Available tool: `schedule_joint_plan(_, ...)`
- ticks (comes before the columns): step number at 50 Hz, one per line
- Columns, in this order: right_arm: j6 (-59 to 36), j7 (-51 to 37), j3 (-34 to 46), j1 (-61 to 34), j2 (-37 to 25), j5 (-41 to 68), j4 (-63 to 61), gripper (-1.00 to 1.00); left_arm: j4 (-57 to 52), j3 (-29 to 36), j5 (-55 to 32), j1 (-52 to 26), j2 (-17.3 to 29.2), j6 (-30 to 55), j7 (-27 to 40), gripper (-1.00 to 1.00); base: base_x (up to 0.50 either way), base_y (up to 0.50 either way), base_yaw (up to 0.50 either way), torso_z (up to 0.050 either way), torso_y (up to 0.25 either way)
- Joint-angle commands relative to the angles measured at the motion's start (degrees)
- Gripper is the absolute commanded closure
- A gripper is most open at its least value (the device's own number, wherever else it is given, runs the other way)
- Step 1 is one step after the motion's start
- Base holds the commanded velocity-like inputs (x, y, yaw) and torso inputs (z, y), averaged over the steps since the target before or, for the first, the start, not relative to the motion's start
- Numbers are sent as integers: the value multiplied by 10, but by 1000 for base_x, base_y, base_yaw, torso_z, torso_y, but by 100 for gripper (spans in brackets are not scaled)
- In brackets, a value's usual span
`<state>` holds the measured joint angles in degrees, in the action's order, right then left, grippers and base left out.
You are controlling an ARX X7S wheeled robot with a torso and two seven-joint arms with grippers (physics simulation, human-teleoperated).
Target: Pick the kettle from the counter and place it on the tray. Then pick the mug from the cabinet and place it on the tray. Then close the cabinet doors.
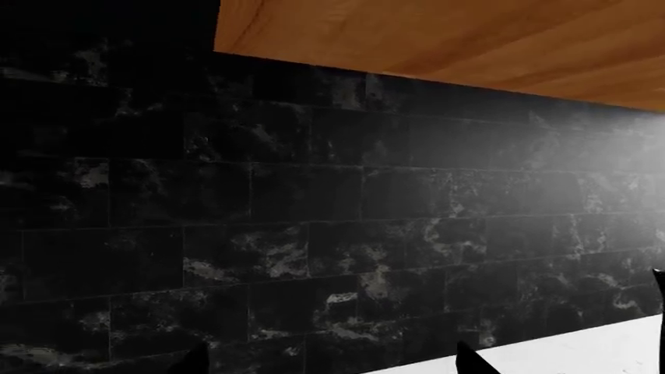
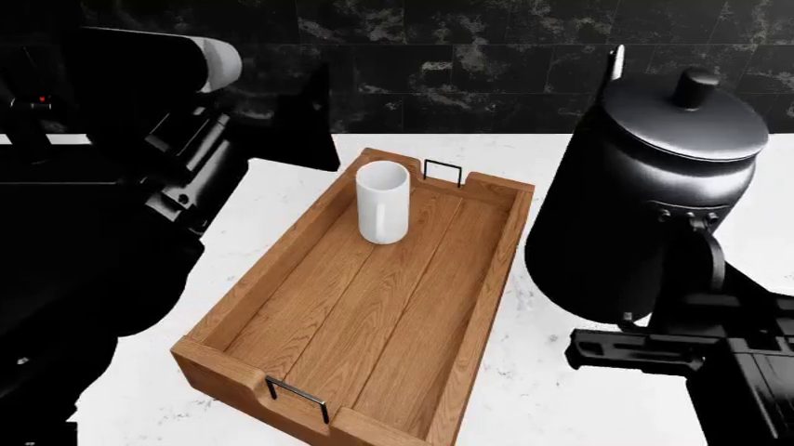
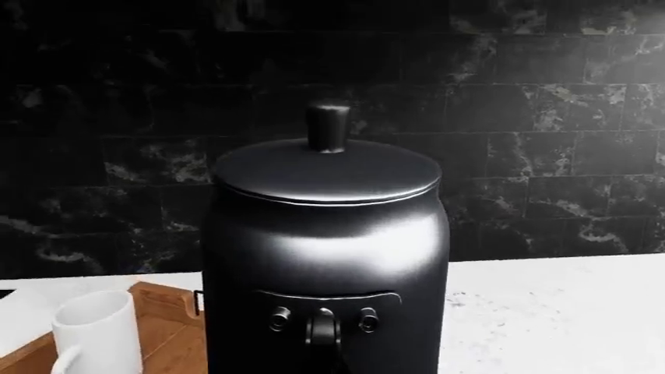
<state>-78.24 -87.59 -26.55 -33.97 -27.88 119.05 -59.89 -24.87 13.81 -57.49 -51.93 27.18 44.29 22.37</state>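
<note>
The glossy black kettle (image 2: 645, 204) is upright just right of the wooden tray (image 2: 372, 316); I cannot tell whether its base touches the counter (image 2: 571, 390). My right gripper (image 2: 697, 321) is shut on the kettle's loop handle. In the right wrist view the kettle (image 3: 327, 234) fills the middle and hides the fingers. The white mug (image 2: 381, 203) stands upright at the tray's far end and also shows in the right wrist view (image 3: 99, 335). My left gripper (image 1: 332, 360) is open and empty, its fingertips wide apart, facing the wall. My left arm (image 2: 162, 186) is raised left of the tray.
A black marble-tile wall (image 1: 311, 218) runs behind the counter. The wooden underside of a cabinet (image 1: 468, 39) is above it. A strip of white counter (image 1: 582, 354) shows near the left gripper. A tray corner (image 3: 167, 312) lies beside the kettle.
</note>
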Motion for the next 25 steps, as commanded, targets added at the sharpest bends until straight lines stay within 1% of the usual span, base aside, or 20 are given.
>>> schedule_joint_plan(1,88,-23,198,-92,-16,-55,0,100,-62,-47,-30,20,55,17,41,-100,0,0,0,0,0)
schedule_joint_plan(3,94,-20,234,-106,-6,-72,4,100,-78,-62,-39,35,70,18,50,-100,0,0,0,0,0)
schedule_joint_plan(6,80,-4,270,-123,27,-97,19,100,-101,-91,-56,61,92,16,63,-100,0,0,0,0,0)
schedule_joint_plan(11,59,34,299,-134,76,-141,39,100,-123,-125,-71,97,118,8,70,-100,0,0,0,0,0)
schedule_joint_plan(18,38,97,319,-129,128,-201,56,100,-124,-150,-71,128,131,-7,65,-100,0,0,0,0,1)
schedule_joint_plan(25,28,157,336,-112,165,-260,62,100,-120,-159,-74,138,136,-11,63,-100,0,0,0,0,0)
